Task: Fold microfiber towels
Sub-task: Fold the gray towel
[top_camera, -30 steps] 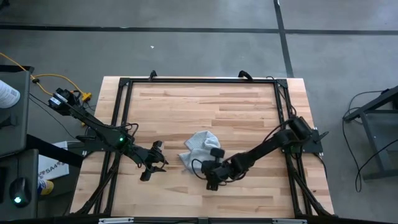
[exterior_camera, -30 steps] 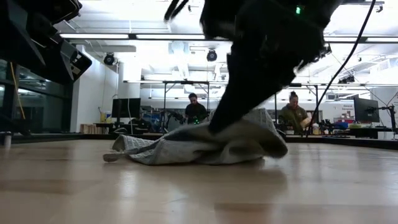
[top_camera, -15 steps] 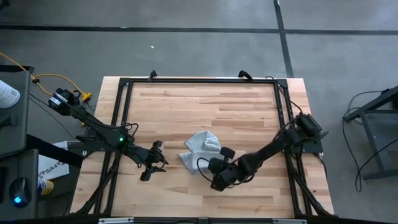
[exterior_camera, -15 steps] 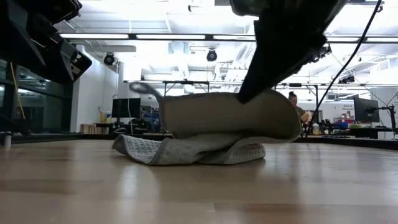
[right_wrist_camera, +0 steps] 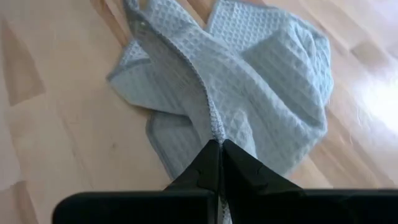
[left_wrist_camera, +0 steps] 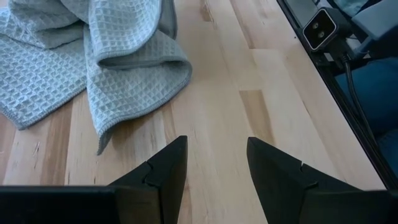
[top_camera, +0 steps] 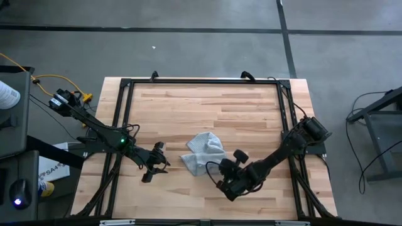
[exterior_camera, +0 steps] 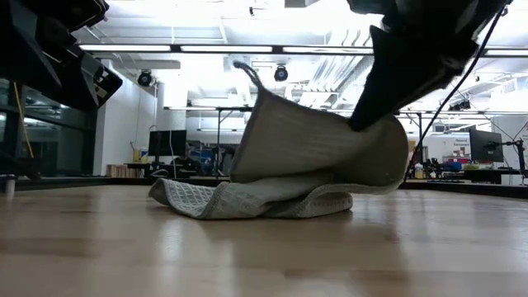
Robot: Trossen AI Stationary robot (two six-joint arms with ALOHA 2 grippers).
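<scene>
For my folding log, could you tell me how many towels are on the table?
1: a grey towel near the table's middle, one edge lifted by the right gripper. None seems hidden.

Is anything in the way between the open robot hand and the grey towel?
Nothing visible. Only bare wooden tabletop lies between the open left gripper and the crumpled light grey waffle-textured microfiber towel. The right gripper is shut on the towel's edge, lifting it.

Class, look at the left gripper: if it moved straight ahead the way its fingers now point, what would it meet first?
Probably bare tabletop. The open left gripper aims just past the grey towel, which lies off to one side; farther on stands the table's black frame, though depth is uncertain.
</scene>
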